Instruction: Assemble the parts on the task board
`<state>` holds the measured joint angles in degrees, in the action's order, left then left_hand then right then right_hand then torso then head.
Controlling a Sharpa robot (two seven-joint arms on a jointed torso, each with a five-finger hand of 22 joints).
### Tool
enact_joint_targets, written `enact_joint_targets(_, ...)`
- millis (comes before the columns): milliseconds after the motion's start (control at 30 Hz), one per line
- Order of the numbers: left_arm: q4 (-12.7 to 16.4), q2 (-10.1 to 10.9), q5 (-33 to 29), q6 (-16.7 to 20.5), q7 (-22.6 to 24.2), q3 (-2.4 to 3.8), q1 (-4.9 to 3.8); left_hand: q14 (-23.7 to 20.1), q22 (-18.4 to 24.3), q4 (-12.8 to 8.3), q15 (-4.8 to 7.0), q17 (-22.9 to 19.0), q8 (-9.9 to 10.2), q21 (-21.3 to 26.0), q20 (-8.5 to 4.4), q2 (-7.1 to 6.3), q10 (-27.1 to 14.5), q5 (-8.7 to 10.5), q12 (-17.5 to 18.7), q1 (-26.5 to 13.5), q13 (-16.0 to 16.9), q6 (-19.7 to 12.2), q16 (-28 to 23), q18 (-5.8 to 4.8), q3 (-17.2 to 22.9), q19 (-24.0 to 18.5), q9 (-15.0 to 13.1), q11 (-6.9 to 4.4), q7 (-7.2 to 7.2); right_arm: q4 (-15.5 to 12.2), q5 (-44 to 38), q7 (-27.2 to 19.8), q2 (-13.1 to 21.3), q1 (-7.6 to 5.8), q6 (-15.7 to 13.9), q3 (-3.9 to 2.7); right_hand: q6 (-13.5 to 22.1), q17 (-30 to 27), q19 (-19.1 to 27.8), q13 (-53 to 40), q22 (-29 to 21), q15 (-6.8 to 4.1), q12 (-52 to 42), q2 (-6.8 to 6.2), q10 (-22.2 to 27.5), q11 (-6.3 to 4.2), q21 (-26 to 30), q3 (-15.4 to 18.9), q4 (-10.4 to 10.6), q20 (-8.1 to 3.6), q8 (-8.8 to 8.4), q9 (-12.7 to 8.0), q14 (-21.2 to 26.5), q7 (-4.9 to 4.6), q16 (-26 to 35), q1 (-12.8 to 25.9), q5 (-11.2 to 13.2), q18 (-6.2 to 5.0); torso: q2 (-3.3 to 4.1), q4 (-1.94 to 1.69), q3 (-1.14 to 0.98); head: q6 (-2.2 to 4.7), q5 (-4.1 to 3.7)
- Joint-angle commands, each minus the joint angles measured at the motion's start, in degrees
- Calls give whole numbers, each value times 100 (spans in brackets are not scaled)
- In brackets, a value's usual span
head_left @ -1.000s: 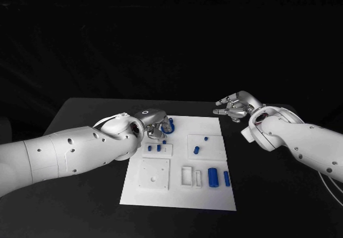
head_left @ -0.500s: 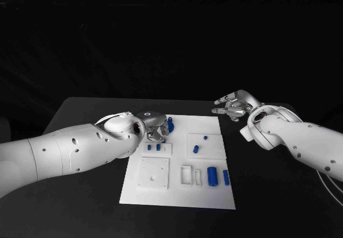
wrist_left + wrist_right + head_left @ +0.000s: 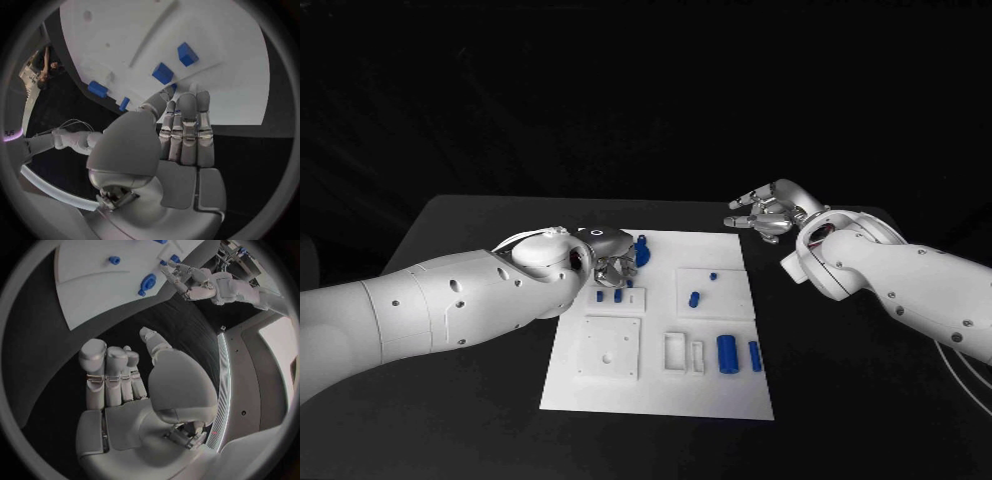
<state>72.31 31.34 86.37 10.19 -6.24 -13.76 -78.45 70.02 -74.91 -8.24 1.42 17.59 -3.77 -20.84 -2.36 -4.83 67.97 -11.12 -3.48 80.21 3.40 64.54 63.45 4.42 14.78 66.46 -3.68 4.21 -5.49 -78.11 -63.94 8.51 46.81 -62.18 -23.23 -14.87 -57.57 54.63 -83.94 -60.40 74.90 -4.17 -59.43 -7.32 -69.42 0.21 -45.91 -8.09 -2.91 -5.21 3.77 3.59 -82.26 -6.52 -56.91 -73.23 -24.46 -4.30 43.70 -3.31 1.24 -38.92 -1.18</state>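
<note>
The white task board lies mid-table. My left hand is over its far left part, fingers straight and close together, their tips on the board. A round, flat blue part lies right beside that hand; a sliver of blue shows by the thumb tip, and I cannot tell whether it is held. Two small blue parts stand just near of the hand. My right hand hovers beyond the board's far right corner, fingers apart, holding nothing.
More blue parts lie on the board: a thick cylinder, a thin one, and two small ones. A white square block and a slotted white block sit at the near side. Black table surrounds it.
My left hand has shifted slightly on the board's far left part, and the blue part beside it still lies flat. My right hand has drifted a little to the left.
</note>
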Motion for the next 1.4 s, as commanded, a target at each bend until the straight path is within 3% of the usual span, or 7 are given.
enact_joint_targets(33,-22,-26,51,-141,2,3,11,64,-128,41,0,-2,19,17,-7,-17,-5,38,19,21,-8,-14,38,53,8,40,3,-20,8,-13,-5,-57,-4,3,71,-3,44,6,-253,-5,560,13,13,13,28,-9,16,-14,13,13,-29,-8,-2,5,19,51,-31,-119,-3,-6,-1,-7,-8)
enact_joint_targets(333,-95,-74,48,-216,22,3,39,163,-141,79,48,24,17,-41,-49,80,127,-11,20,56,-9,110,123,44,76,78,0,-68,13,-16,-5,-62,-9,3,70,-3,44,6,-253,-5,560,13,13,13,28,-9,16,-14,13,13,-29,-8,-2,5,19,51,-31,-119,-2,4,-1,-15,-14)
enact_joint_targets(1100,-261,-176,-146,-205,133,4,96,263,-124,206,52,28,23,-120,-58,133,89,-12,20,3,-9,20,164,34,122,71,6,-70,-1,-12,-5,-60,-19,3,70,-3,44,6,-253,-5,560,13,13,13,28,-9,16,-14,13,13,-29,-8,-2,5,19,51,-31,-119,-8,-7,-3,-13,-54)
enact_joint_targets(1200,-269,-186,-181,-185,149,4,96,264,-122,219,43,24,25,-106,-52,83,37,-3,20,-2,-9,-158,157,37,132,77,12,-54,3,-13,-5,-60,-19,3,71,-3,44,6,-253,-5,560,13,13,13,28,-9,16,-14,13,13,-29,-8,-2,5,19,51,-31,-119,-8,-7,-3,-13,-57)
enact_joint_targets(1400,-252,-204,-226,-138,181,4,96,265,-101,249,-19,16,32,-35,1,-81,-115,12,18,-35,-10,-769,142,70,73,111,18,9,141,-8,-5,-60,-23,4,71,-3,25,5,-251,-8,558,14,11,27,29,-10,23,-19,-6,14,-27,-7,-1,5,23,56,-26,-120,-10,0,0,-14,-60)
